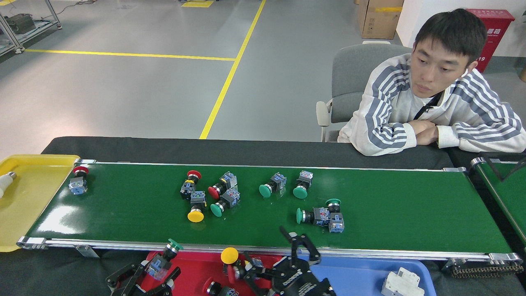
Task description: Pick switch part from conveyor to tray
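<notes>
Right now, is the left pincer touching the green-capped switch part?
Touching. The head view shows the left pincer clamped on the green-capped switch part, holding its body off the conveyor.

Little can be read. The red cabinet (495, 35) behind the seated person (439, 92) carries white Chinese characters — "器箱" shows on its front, the rest hidden by the person's head — and below them the white digits "19", cut off at the left. No other lettering in view is large enough to make out.
</notes>
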### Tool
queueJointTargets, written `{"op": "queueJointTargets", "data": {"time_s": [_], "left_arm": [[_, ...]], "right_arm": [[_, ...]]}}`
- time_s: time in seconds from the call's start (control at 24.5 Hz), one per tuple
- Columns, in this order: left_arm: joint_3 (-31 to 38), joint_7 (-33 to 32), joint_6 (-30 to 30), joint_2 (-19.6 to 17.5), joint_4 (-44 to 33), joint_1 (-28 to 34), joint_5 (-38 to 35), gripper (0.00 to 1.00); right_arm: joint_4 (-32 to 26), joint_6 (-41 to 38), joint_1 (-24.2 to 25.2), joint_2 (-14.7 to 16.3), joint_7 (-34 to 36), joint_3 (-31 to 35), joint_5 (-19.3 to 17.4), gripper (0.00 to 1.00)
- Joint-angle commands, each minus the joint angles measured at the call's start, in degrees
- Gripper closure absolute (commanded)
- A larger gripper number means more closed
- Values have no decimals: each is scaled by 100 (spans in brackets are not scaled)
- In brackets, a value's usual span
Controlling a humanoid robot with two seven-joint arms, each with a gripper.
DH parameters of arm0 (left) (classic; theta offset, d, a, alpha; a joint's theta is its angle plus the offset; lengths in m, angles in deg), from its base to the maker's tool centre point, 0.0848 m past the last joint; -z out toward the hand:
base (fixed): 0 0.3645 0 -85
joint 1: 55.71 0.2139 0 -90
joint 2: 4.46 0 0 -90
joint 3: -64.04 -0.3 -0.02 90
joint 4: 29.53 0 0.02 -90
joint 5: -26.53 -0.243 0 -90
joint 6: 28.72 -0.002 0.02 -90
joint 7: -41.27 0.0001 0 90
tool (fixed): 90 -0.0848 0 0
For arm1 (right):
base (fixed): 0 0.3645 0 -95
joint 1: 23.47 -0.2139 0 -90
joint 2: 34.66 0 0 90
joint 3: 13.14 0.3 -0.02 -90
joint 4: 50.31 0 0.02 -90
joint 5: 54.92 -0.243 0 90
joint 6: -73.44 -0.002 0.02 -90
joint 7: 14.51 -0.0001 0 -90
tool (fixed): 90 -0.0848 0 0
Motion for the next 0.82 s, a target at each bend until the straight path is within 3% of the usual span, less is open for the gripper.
{"op": "queueJointTargets", "data": {"time_s": [0.0,0.16,0.29,0.45,0.77], "left_arm": [[133,71,31,7,-33,-15,51,0],[722,88,31,157,-41,-41,51,0],[1047,97,-743,130,73,-120,25,0],[1398,97,-883,-46,354,-156,51,0],[1126,0,-910,-19,328,-340,-28,0]], "right_arm": [[-110,8,116,-136,163,706,-20,0],[-101,-19,714,-250,410,1901,-196,0],[-101,-10,1056,-277,585,2499,-495,0],[-101,-80,1390,-294,585,3237,-591,0],[40,-1917,1399,-277,524,4310,-899,0]]}}
